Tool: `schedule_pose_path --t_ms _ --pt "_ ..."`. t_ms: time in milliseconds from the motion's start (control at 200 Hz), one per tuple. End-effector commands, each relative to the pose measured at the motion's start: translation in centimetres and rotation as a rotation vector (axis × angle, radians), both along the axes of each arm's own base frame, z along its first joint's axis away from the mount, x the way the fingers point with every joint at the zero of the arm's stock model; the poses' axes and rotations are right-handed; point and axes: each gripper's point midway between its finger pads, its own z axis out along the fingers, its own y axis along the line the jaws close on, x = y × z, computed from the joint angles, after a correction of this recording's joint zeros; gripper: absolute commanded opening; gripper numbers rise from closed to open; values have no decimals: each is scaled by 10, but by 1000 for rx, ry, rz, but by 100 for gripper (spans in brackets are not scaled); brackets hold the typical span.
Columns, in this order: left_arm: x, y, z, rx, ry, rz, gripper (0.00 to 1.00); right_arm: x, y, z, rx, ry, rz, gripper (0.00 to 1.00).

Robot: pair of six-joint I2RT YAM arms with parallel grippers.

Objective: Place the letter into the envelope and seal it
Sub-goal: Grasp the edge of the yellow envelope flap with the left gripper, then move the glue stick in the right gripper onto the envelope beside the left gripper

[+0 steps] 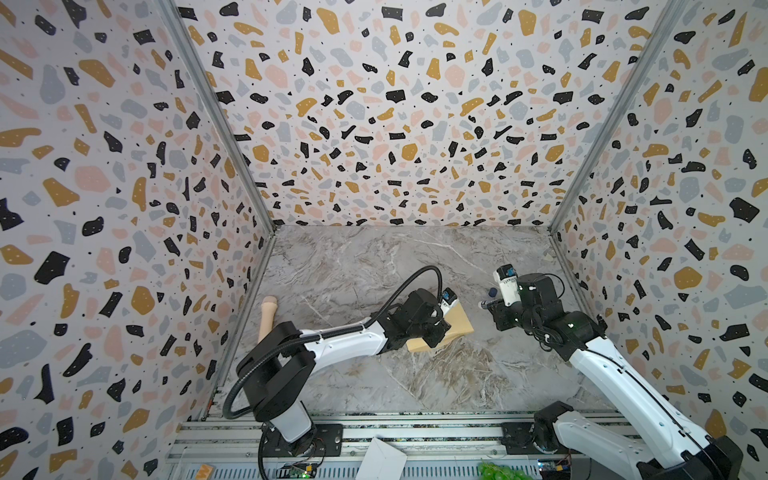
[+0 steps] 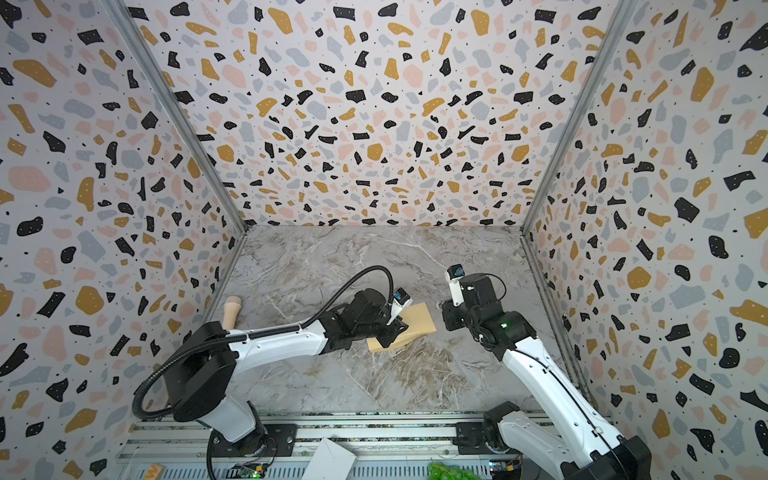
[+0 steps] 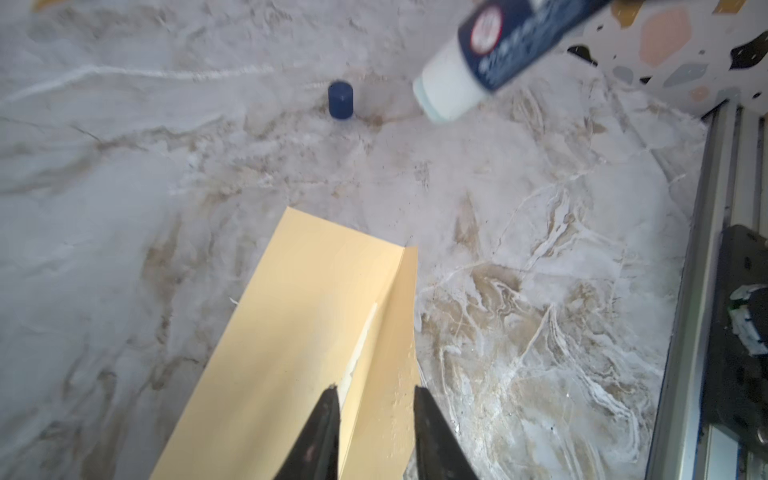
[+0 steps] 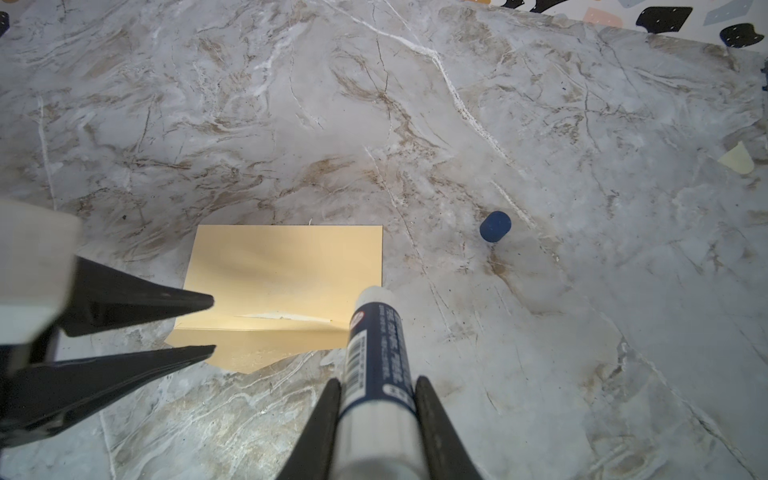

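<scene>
The tan envelope (image 1: 461, 322) (image 2: 422, 320) lies mid-table with its flap (image 3: 395, 353) folded open. My left gripper (image 3: 376, 390) (image 4: 212, 325) is over one end of it. Its jaws stand apart, one on each side of the flap's fold, holding nothing. My right gripper (image 4: 378, 386) (image 1: 492, 305) is shut on an uncapped blue-and-white glue stick (image 4: 376, 340) (image 3: 478, 54), whose tip hovers by the envelope's other end. The letter is hidden. A thin pale sliver (image 3: 365, 332) shows at the envelope's mouth, and I cannot tell what it is.
The glue stick's blue cap (image 4: 494, 226) (image 3: 340, 99) stands on the marble behind the envelope. A beige handle-like object (image 1: 268, 316) lies by the left wall. White folded paper (image 1: 382, 459) and something green (image 1: 498, 471) sit on the front rail.
</scene>
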Motion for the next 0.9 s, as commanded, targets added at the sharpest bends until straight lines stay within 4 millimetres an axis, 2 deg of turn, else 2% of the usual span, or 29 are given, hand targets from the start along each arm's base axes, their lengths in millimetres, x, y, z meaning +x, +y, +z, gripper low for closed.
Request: schedule_pose_path --t_ms 0,140,421,546,626,686,801,896 --pt "-2 -11 -14 -4 52 -11 24 4 2 21 19 -46 7 0" --pt "-7 -19 -35 30 93 -35 15 2 2 19 18 -40 8 0" --pt "-22 -15 -75 133 105 -49 10 1 2 16 18 -36 12 0" --pt "-27 -14 -82 145 110 -48 10 1 2 16 20 -37 13 0" --pt "-28 -17 -77 126 113 -52 10 0 3 17 24 -37 16 0" --pt "-27 -21 -65 94 109 -55 10 -1 4 18 28 -37 20 0" --pt "-24 -28 -29 15 73 -52 14 -1 5 19 29 -35 27 0" --pt "-17 -25 0 -32 25 -22 17 -2 7 21 31 -30 40 0"
